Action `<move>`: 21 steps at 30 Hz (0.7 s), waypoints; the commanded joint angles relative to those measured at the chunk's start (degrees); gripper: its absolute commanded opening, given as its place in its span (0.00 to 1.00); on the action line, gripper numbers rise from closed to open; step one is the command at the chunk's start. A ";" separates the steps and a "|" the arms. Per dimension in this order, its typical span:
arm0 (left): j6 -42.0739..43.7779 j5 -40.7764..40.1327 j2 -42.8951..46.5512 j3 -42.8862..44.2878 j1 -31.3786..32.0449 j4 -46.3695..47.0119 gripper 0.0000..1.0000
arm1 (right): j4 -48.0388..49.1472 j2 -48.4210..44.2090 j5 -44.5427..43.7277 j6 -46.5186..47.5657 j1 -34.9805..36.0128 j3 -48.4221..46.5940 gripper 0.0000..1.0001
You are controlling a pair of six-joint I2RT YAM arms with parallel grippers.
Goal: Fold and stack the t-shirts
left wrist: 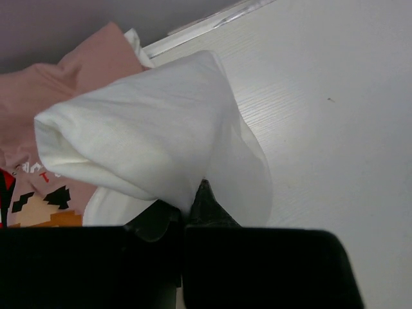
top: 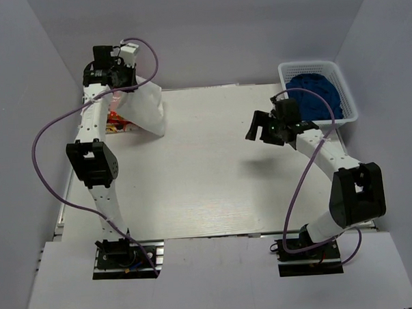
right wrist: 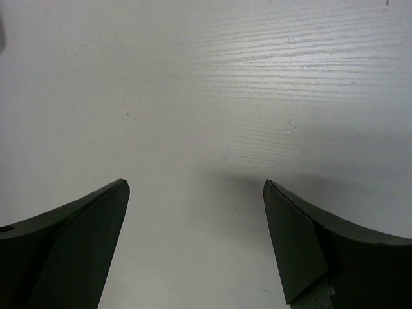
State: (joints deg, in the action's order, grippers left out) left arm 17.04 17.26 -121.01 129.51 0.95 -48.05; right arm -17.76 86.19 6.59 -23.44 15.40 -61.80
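The white t-shirt [top: 149, 105] hangs bunched from my left claw [top: 124, 89], which is clamped on it at the table's [top: 213, 168] far left corner, its lower edge touching the tabletop. From above, the cloth is a draped white peak with a scrap of red-yellow print [top: 118, 122] showing beside it. My left wrist camera brings out more. There the white t-shirt [left wrist: 148, 141] forms a rolled fold above the left claw [left wrist: 187, 209], and a pale pink t-shirt [left wrist: 77, 71] lies behind it. Red, black and orange print [left wrist: 45, 196] appears on pink cloth at the lower left. My right claw [top: 258, 133] hovers, jaws apart, well away from the shirts, near a white basket [top: 310, 64] of blue cloth [top: 316, 95]. Its own camera shows only the parted right claw [right wrist: 196, 187] over bare white tabletop [right wrist: 206, 77].
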 commanded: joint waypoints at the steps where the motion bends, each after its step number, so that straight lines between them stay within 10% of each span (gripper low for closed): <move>1: 1.60 0.92 0.60 4.95 -2.97 2.17 0.00 | -0.60 1.43 0.88 0.50 -0.02 -3.85 0.90; 21: 5.90 16.41 7.54 4.70 -10.97 6.13 0.00 | 3.26 8.28 -1.05 -1.96 0.86 -6.05 0.90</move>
State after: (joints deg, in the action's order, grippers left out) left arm 22.63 29.95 -120.31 132.46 -8.73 -45.84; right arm -17.15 93.80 6.87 -25.06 15.92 -66.35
